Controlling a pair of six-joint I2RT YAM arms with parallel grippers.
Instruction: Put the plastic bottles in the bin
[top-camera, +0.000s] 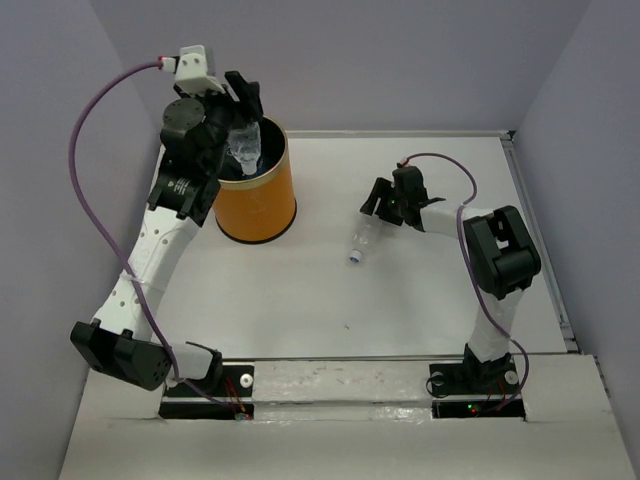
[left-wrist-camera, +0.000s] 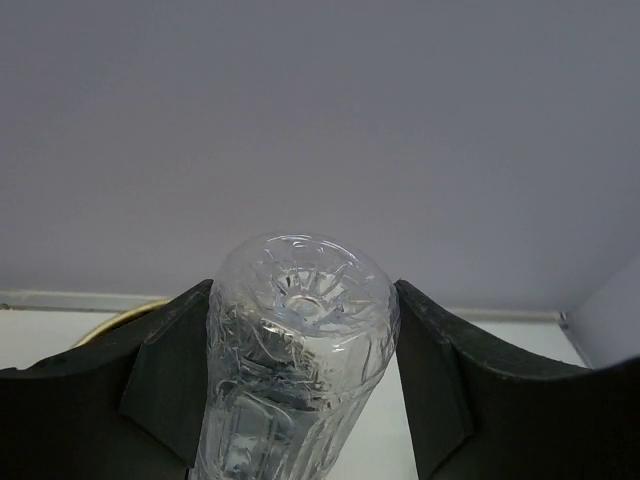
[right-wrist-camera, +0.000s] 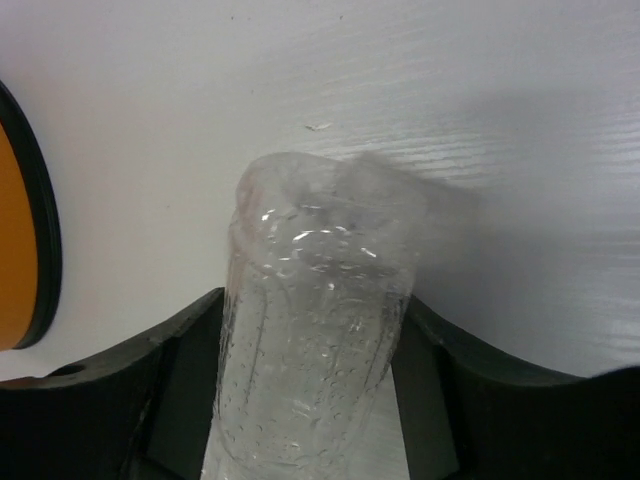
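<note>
The orange bin (top-camera: 256, 207) stands at the back left of the table. My left gripper (top-camera: 243, 108) is shut on a clear crinkly plastic bottle (top-camera: 246, 146) and holds it upside down over the bin's black opening, its lower end inside the rim. In the left wrist view both fingers (left-wrist-camera: 165, 375) press that bottle (left-wrist-camera: 300, 340), base up. My right gripper (top-camera: 375, 212) is closing on a second clear bottle (top-camera: 364, 238) low at the table's middle, white cap (top-camera: 354, 258) pointing near-left. In the right wrist view both fingers (right-wrist-camera: 185, 390) touch its sides (right-wrist-camera: 315, 350).
The bin's orange wall and dark rim show at the left edge of the right wrist view (right-wrist-camera: 14, 240). Grey walls (top-camera: 400, 60) close in the table at the back and sides. The right arm's cable (top-camera: 462, 215) loops over the table on the right.
</note>
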